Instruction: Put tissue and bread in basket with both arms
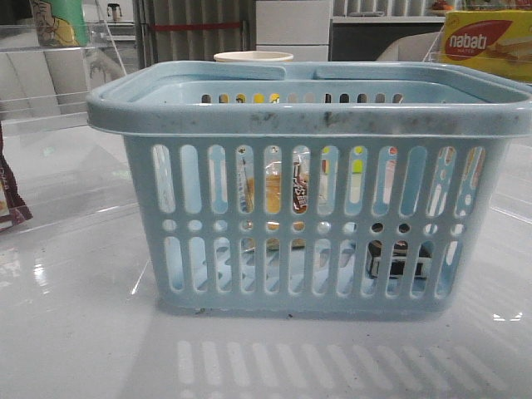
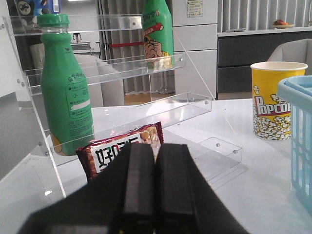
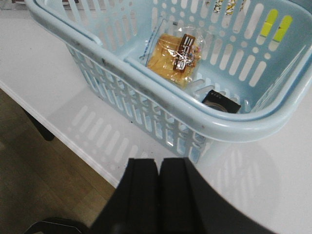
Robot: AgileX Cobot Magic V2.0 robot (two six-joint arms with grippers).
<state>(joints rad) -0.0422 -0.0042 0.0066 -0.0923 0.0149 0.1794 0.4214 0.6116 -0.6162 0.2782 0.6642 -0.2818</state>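
The light-blue basket (image 1: 307,116) stands in the middle of the white table. The bread (image 3: 178,56), a clear packet of tan slices with a brown label, leans inside it and shows through the slots (image 1: 281,193). The tissue (image 3: 222,101), a small black and white pack, lies on the basket floor and shows through the lower slots (image 1: 401,259). My left gripper (image 2: 155,148) is shut and empty, away from the basket by the acrylic shelf. My right gripper (image 3: 158,163) is shut and empty, outside the basket over the table near its edge. Neither gripper shows in the front view.
A clear acrylic shelf (image 2: 146,66) holds two green bottles (image 2: 63,87) and a red snack packet (image 2: 119,146). A yellow popcorn cup (image 2: 275,100) stands beside the basket wall (image 2: 297,141). A yellow-and-red nabati box (image 1: 486,41) sits at the back right. The table edge (image 3: 58,124) drops to wooden floor.
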